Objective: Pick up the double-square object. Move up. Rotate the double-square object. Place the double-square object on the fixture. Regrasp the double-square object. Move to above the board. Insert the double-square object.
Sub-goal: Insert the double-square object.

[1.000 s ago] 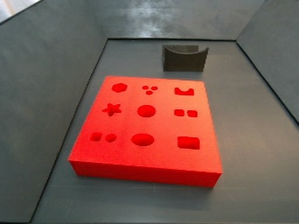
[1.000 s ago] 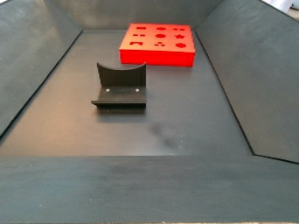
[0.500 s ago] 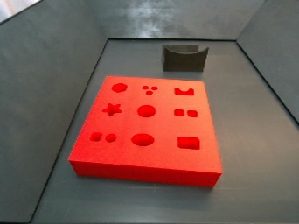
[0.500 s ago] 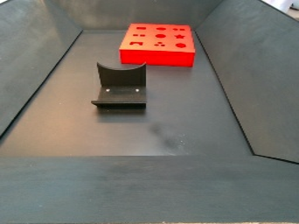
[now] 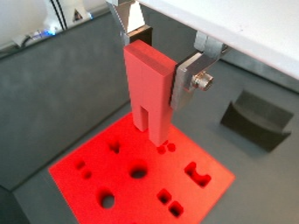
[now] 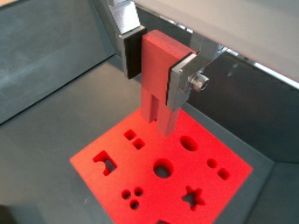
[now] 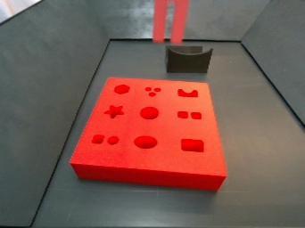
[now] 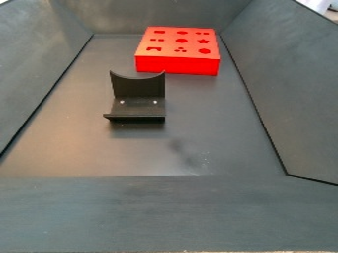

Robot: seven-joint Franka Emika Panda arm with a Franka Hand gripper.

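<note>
In both wrist views my gripper is shut on the double-square object. It is a long red block held upright, with its forked end pointing down. It hangs above the board, a red slab with shaped recesses, and is clear of it. In a side view only the block's two red prongs show, at the upper edge above the fixture. The gripper itself is out of view there. The board lies flat on the floor.
The dark fixture stands on the floor apart from the board. Sloped grey walls enclose the dark floor on all sides.
The red block's forked lower end has come into a side view at the upper edge; it was not there before. Board and fixture have not moved.
</note>
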